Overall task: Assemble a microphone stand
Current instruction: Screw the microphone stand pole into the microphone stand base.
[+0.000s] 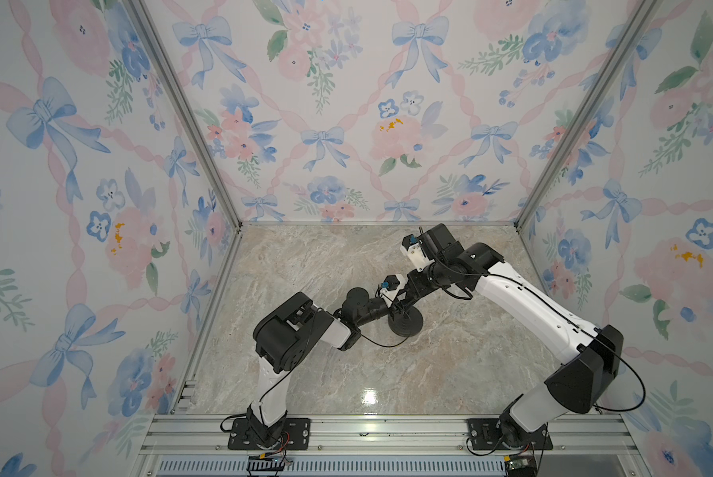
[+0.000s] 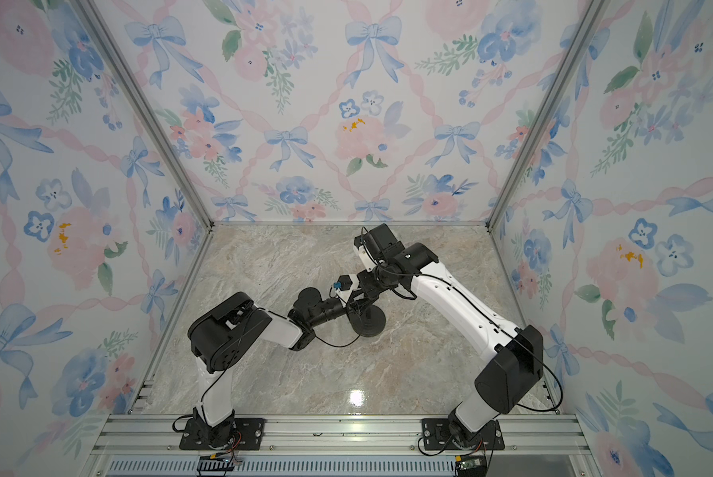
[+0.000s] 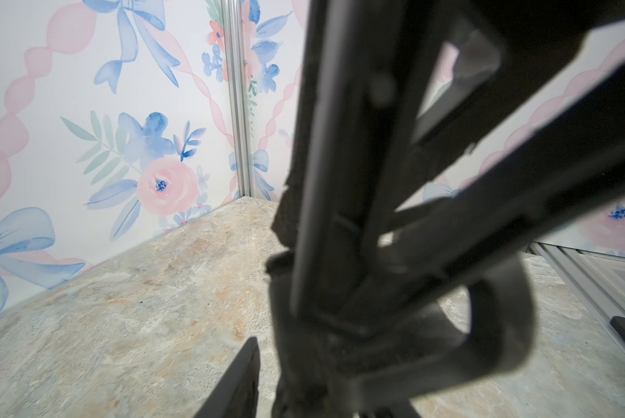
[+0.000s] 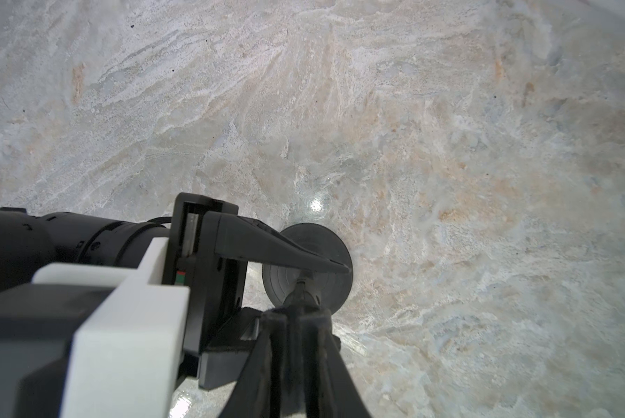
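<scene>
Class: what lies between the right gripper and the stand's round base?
The thin rod: the right wrist view shows it running from the right gripper down to the disc base, a finger of the left gripper crossing beside it.

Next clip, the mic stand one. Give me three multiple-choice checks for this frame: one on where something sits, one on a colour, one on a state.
1. Where on the table does the disc base sit?
A. In the far left corner.
B. At the front edge.
C. Near the middle.

2. What colour is the disc base?
A. Black.
B. White.
C. Blue.

3. How is the rod placed?
A. Lying flat on the table.
B. Upright on the base's centre.
C. Hanging upside down.

Answers:
1 C: both top views show the base mid-table, where the two arms meet.
2 A: it is matte black against the pale marble.
3 B: the right wrist view looks down the rod onto the disc's centre.
</scene>
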